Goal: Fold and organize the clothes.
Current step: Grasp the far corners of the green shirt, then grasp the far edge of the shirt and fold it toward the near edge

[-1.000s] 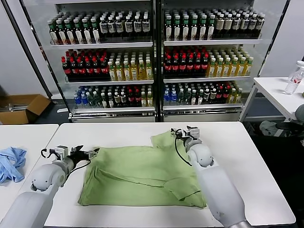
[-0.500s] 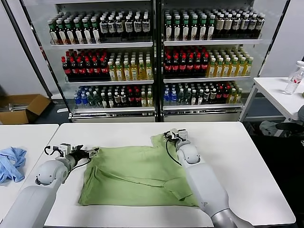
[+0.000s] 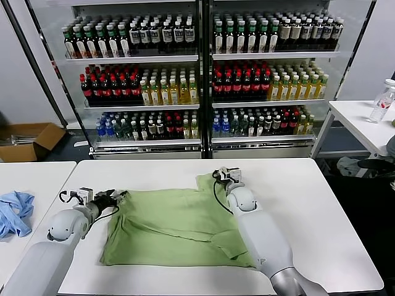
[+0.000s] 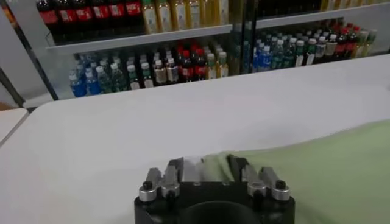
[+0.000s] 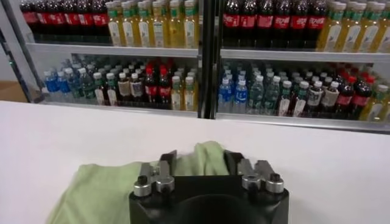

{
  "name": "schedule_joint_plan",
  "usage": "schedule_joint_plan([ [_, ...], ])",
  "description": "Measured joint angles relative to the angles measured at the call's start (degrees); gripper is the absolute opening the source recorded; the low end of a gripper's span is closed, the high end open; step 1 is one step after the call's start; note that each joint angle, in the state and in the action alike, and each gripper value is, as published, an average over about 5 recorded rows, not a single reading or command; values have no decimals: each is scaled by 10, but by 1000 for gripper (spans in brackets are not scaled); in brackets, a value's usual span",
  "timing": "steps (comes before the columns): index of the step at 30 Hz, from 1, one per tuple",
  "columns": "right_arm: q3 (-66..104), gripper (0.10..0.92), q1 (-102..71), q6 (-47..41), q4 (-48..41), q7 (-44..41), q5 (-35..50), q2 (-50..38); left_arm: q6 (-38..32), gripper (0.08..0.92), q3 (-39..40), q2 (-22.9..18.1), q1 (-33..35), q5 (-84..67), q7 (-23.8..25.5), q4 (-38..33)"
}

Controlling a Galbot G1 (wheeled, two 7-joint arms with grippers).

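The light green shirt [image 3: 173, 225] lies spread on the white table [image 3: 321, 209]; no buttons or print are in view. My left gripper [image 3: 117, 197] sits low at the shirt's left far corner, open around the edge of the cloth, which shows between its fingers in the left wrist view [image 4: 207, 163]. My right gripper [image 3: 221, 176] is at the shirt's far right corner, open around a bunched fold of green cloth, which fills the gap in the right wrist view [image 5: 200, 159]. The shirt spreads beside each gripper [image 4: 329, 164] [image 5: 91, 185].
A light blue garment [image 3: 13, 211] lies on the separate table at the left. Drink coolers [image 3: 197, 80] stand behind the table. A cardboard box [image 3: 28, 139] is on the floor at the far left. A side table with a bottle [image 3: 382, 102] is at the right.
My right gripper has moved left at the shirt's far right corner, leaving the shirt in place. My left gripper has barely shifted.
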Motion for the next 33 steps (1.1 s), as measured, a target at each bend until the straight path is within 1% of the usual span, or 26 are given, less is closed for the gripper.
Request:
schedule_joint_plan([
  [6, 1, 256, -4, 6, 8, -2, 5, -6, -7, 231, -2, -3, 5, 1, 5, -2],
  [9, 3, 170, -14, 3, 37, 4, 20, -15, -13, 148, -4, -1, 9, -2, 5, -6],
  [11, 4, 125, -26, -3, 70, 10, 35, -23, -18, 110, -8, 2, 12, -8, 2, -11],
  [13, 6, 107, -43, -10, 111, 15, 50, -33, -23, 88, -12, 6, 19, -18, -2, -21],
  [20, 17, 106, -121, -33, 269, 31, 82, -81, -40, 84, -42, 31, 66, -59, -13, -85],
  [27, 33, 106, -220, -40, 406, 37, 87, -131, -60, 84, -82, 47, 142, -80, -14, -154],
  [33, 45, 106, -294, -43, 497, 43, 77, -162, -75, 84, -115, 50, 212, -87, -9, -198],
])
